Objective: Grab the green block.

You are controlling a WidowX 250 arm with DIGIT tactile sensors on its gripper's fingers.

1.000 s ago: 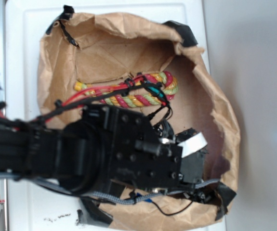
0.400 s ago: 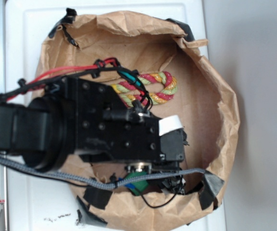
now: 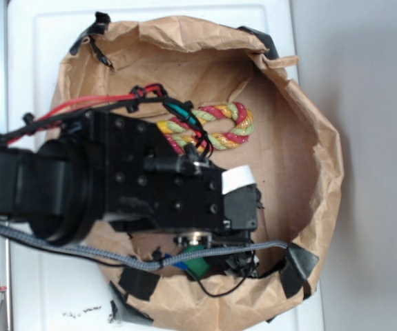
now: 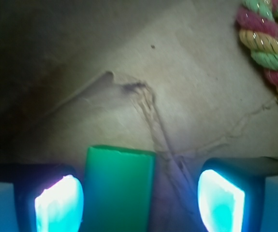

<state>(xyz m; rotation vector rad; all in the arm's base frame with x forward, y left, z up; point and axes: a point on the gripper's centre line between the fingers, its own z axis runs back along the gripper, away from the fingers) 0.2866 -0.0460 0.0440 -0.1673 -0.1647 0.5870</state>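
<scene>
wrist view showed the green block (image 4: pixel 119 191) lying flat on the paper bag (image 4: pixel 177 87) at six o'clock, between the fingers (image 4: pixel 59 203) of the released gripper (image 4: pixel 139 200), apparently lined up for closing; rope (image 4: pixel 269 53) at two o'clock.

A robot test bench in a lab is indicated, not a home. Beneath the gripper (image 3: pixel 215 265) a brown paper bag (image 3: pixel 308 138) is spread open as a makeshift bin, its rolled rim fixed with black tape tabs (image 3: pixel 296 267). Under the bag a plain white tabletop (image 3: pixel 39 62) is seen; a bare grey surface (image 3: pixel 371 138) lies beyond the gripper's far side. Exposed red and black cables (image 3: pixel 81 107) are tied along the arm behind the gripper.
</scene>
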